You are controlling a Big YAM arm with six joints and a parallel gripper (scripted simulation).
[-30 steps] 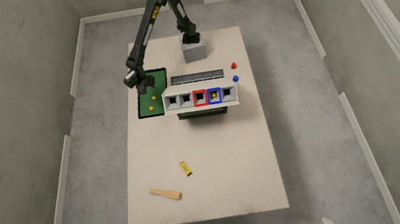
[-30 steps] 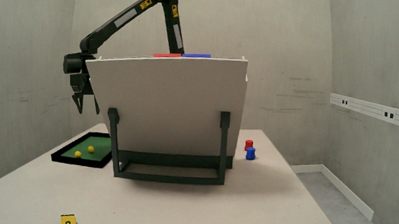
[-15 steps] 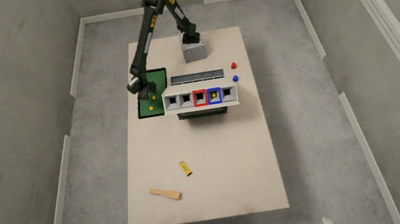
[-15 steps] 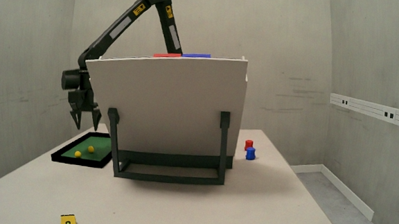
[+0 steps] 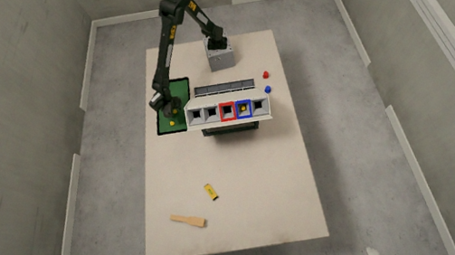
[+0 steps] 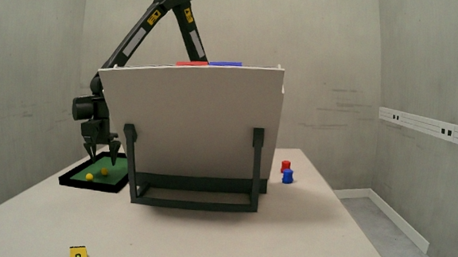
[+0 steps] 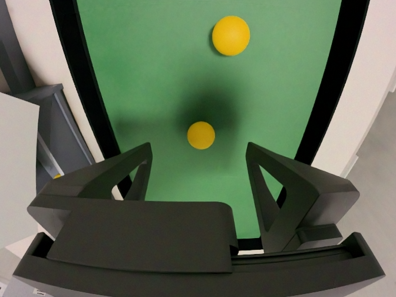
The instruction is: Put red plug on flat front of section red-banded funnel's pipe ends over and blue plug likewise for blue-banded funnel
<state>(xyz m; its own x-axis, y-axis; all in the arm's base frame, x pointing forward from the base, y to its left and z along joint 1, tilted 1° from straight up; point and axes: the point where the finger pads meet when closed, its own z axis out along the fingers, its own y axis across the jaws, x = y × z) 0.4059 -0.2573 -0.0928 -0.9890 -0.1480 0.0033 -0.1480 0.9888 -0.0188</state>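
My gripper [image 7: 198, 148] [image 5: 169, 106] is open and empty, low over the green marble tray. One yellow marble [image 7: 200, 135] lies just ahead of the fingertips, and a second marble [image 7: 230, 35] lies farther along the tray. The gripper [image 6: 102, 157] hangs a little above both marbles [image 6: 104, 171]. The funnel box stands right of the tray. Its red-banded funnel [image 5: 227, 111] looks empty; a yellow marble sits in the blue-banded funnel [image 5: 243, 108]. The red plug [image 5: 265, 75] and the blue plug [image 5: 267, 89] stand on the table right of the box. The white cover [image 6: 191, 118] hides the pipes.
The row of grey sections [image 5: 224, 87] lies behind the funnel box; a bit of yellow shows in one section at the left edge of the wrist view [image 7: 57, 175]. A small yellow block [image 5: 210, 191] and a wooden spatula [image 5: 187, 220] lie near the table's front. The arm's base [image 5: 220, 55] stands at the back.
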